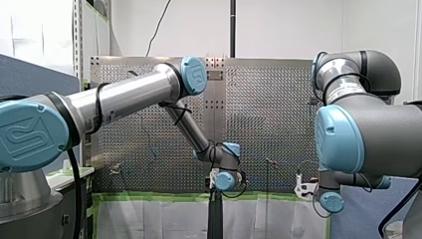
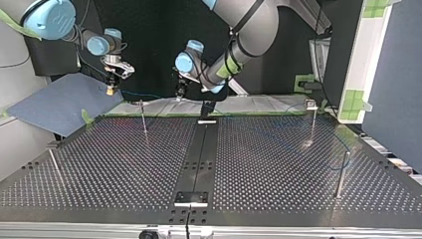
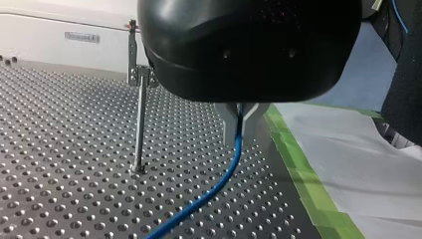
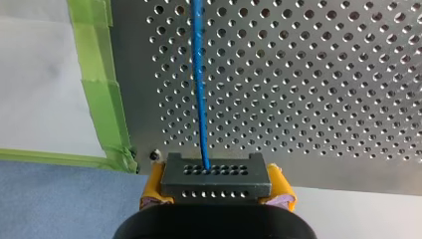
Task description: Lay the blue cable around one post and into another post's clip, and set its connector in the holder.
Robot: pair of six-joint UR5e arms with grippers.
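Front view: both my arms reach low over the table's (image 1: 268,114) taped edge.

Top view: my right gripper (image 2: 110,88) hangs just past that edge, near a corner.

Left wrist view: my left gripper (image 3: 240,122) pinches the blue cable (image 3: 219,184) beside a clip post (image 3: 141,119).

Right wrist view: its yellow pads (image 4: 281,188) clamp the connector (image 4: 215,177).

I judge the routing well along. Next I'd carry the cable into the other post's clip.

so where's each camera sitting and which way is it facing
Front: behind the arms, facing over the table; my left arm, my right arm show.
Top: across the table, facing both arms, sides crossed.
Left wrist: along the left gripper, shut on the blue cable, near a post.
Right wrist: along the right gripper, holding the connector.
Both wrist views share the blue cable.
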